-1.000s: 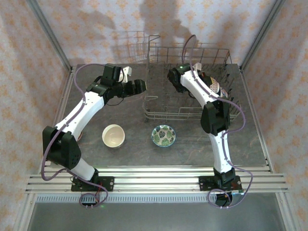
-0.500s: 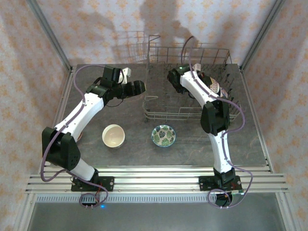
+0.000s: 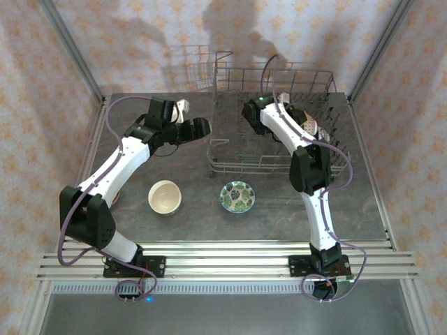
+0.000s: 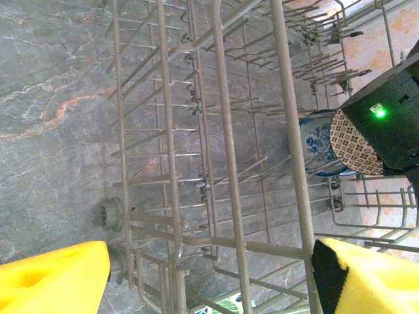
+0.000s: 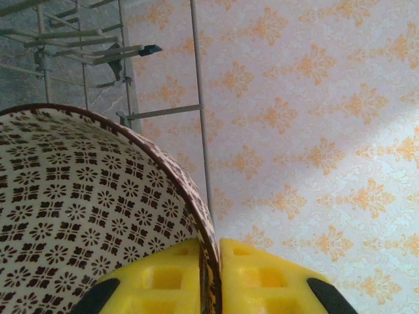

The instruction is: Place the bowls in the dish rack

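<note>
The brown-patterned bowl [image 5: 85,216] sits tilted among the tines at the right of the dish rack [image 3: 276,70], upper right of the overhead view. Its rim is pinched between the right gripper's [image 5: 218,265] yellow pads. A cream bowl [image 3: 165,196] and a green-patterned bowl [image 3: 237,196] sit on the table [image 3: 349,209] below the rack, mid-frame. The left gripper [image 4: 209,275] hangs left of the rack, jaws wide apart and empty.
</note>
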`<state>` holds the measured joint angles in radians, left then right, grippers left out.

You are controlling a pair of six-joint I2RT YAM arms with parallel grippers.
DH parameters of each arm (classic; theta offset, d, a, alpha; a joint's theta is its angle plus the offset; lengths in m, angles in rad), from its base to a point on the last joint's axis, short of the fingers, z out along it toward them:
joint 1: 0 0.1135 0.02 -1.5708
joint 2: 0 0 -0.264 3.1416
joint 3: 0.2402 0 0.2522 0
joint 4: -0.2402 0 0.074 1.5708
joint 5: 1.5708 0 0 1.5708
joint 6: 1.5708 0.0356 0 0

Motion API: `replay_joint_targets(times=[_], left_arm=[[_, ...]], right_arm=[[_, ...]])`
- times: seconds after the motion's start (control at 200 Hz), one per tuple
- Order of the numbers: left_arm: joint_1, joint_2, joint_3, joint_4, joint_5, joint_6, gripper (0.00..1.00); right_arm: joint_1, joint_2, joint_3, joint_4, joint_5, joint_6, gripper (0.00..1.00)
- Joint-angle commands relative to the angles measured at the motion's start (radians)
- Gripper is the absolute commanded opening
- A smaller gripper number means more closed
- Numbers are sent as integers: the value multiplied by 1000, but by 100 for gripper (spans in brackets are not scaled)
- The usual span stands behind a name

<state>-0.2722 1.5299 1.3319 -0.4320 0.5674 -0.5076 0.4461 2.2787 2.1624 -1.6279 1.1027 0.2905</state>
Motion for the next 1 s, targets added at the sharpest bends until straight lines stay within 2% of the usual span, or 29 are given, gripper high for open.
replay_joint_targets(times=[0.0, 0.16, 0.21, 0.225, 0.265, 0.41, 0.726, 0.991], left_arm=[[11, -30, -14, 19, -9, -9, 82], [11, -30, -19, 21, -12, -9, 82], [11, -30, -19, 21, -12, -8, 82], [11, -30, -19, 21, -12, -9, 82], [11, -29, -17, 21, -11, -9, 82], [11, -25, -11, 16, -10, -5, 82], [11, -14, -3, 10, -11, -9, 82], [11, 7, 5, 21, 11, -24, 82]], right_arm=[[2, 21, 34, -150, 3, -11, 15], [12, 25, 40, -151, -16, -19, 19], [11, 25, 37, -151, -18, -18, 12], [12, 24, 35, -151, -17, -17, 7], [12, 24, 33, -151, -17, -15, 0], [11, 23, 30, -151, -22, -1, 0], [-7, -19, -7, -153, -133, 40, 0], [-15, -35, 18, -151, -155, 79, 0]])
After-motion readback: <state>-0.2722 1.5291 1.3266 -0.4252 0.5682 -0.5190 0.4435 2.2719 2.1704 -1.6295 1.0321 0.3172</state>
